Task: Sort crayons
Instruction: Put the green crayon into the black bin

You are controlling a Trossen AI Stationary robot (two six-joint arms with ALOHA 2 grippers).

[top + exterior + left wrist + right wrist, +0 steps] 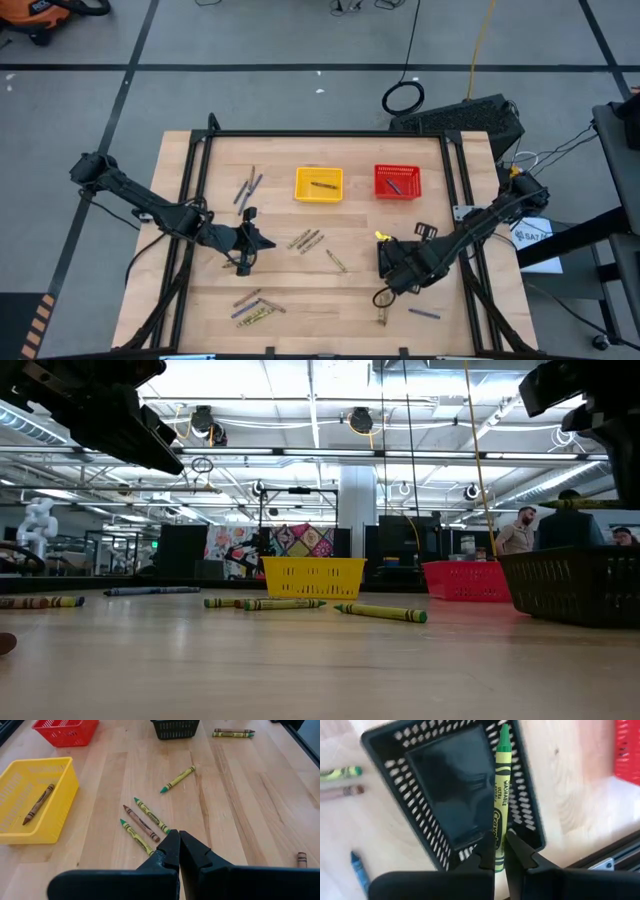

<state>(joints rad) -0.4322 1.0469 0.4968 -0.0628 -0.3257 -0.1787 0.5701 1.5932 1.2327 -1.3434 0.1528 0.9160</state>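
Observation:
My right gripper (384,240) is shut on a yellow-green crayon (500,795) and hangs over a black mesh basket (450,785), which stands on the table's right half (585,585). My left gripper (179,840) is shut and empty, above the table just left of three crayons (142,822) lying flat; it also shows in the high view (245,252). A yellow basket (319,184) holds a brown crayon (39,802). A red basket (398,181) holds a blue crayon. More crayons lie loose on the table. My right gripper pinches the crayon near its blunt end (496,847) between its two fingers. The fingers come from above. The crayon sticks out ahead of them with its green point (504,732) away. It is lifted clear, above the black basket's rim.
Loose crayons lie at the far left (248,187), in the middle (337,261), near the front left (255,308) and front right (424,313). The table's dark frame rails (190,200) run along both sides. People stand in the room behind (517,532).

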